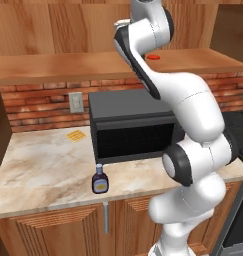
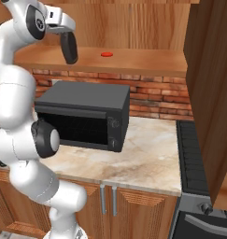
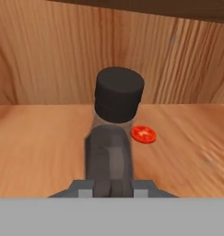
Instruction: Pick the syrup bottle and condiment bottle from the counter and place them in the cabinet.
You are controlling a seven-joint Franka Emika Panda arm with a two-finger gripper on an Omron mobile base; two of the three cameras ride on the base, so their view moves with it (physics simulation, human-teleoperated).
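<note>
Hand (image 3: 112,186) view shows syrup bottle (image 3: 117,99) below its cap.

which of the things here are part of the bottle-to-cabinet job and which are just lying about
Job:
- syrup bottle, shut in the gripper over the shelf
- condiment bottle, on the counter's front edge
- cabinet, its shelf board

Lying about:
- microwave
- red disc on the shelf
- waffle-like yellow square on the counter
- wall outlet
</note>
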